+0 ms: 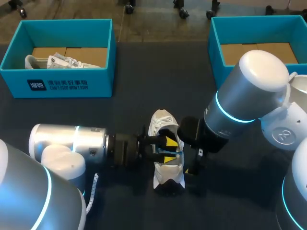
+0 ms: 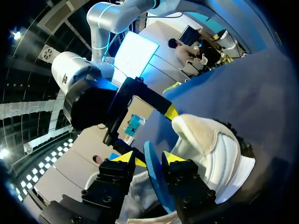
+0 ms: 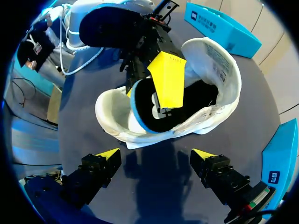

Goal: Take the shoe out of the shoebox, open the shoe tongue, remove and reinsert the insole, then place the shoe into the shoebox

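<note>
A white shoe [image 1: 160, 122] lies on the dark table mid-front, toe toward the back and its mouth wide. My left gripper [image 1: 169, 149] comes in from the left with both yellow tips inside that mouth. Seen from the left wrist, the left gripper [image 2: 148, 158] stands open. The blue-edged insole [image 2: 152, 175] stands on edge between its fingers, and the shoe [image 2: 210, 140] lies just ahead. In the right wrist view the black insole [image 3: 159, 116] sits partly inside the shoe [image 3: 219, 60]. My right gripper [image 3: 156, 156] is open over bare table beside the shoe.
A teal shoebox [image 1: 57, 84] at the back left holds a second white shoe [image 1: 57, 61]. Another teal shoebox [image 1: 218, 52] stands at the back right. My right arm [image 1: 249, 96] reaches over the table's right half, its gripper [image 1: 194, 160] close to the shoe's right side.
</note>
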Motion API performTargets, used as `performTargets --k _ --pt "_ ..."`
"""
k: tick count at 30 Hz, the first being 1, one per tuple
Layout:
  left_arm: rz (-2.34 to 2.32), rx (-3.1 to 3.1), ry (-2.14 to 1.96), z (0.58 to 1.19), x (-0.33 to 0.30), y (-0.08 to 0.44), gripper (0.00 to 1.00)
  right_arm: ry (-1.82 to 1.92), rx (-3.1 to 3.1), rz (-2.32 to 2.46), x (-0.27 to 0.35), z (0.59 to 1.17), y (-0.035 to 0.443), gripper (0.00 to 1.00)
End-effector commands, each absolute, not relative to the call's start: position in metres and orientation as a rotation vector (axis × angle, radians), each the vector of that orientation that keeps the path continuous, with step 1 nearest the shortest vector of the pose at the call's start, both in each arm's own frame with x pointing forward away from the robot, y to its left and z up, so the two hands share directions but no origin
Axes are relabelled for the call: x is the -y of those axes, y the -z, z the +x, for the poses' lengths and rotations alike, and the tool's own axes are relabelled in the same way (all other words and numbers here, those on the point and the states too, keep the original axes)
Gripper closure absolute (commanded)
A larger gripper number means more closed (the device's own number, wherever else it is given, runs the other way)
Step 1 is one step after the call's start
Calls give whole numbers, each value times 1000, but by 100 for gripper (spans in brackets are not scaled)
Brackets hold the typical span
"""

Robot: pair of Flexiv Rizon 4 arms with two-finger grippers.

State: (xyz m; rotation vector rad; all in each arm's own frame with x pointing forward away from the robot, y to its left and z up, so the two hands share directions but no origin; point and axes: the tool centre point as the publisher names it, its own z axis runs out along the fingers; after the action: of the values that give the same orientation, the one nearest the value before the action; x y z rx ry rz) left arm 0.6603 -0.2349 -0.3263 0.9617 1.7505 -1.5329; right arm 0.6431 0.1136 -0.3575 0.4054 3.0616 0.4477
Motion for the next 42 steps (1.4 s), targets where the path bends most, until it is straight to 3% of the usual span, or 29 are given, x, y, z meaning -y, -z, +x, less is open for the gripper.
performTargets --k 1,3,5,23,24,25,29,35,42 --pt "980 -1745 1529 650 229 318 69 -448 -3059 407 -115 642 359 0" --pt "986 -1740 1532 649 228 318 77 -448 -3059 407 -115 642 359 0" --pt "992 -1739 1536 647 227 318 100 -448 -3059 407 -115 642 359 0" --pt "998 -1831 1600 659 228 349 100 -448 -3059 407 -115 642 359 0" --pt "989 -1840 1616 659 226 348 73 -448 -3059 407 -115 642 359 0" --pt "983 -1846 1619 658 223 347 62 -448 -3059 407 -115 642 359 0" --pt "1019 -1868 1624 652 214 337 38 -448 -3059 407 -115 642 359 0" --pt "1072 -1899 1622 645 205 322 19 -448 -3059 407 -115 642 359 0" --pt "1121 -1910 1573 646 205 309 18 -448 -3059 407 -115 642 359 0"
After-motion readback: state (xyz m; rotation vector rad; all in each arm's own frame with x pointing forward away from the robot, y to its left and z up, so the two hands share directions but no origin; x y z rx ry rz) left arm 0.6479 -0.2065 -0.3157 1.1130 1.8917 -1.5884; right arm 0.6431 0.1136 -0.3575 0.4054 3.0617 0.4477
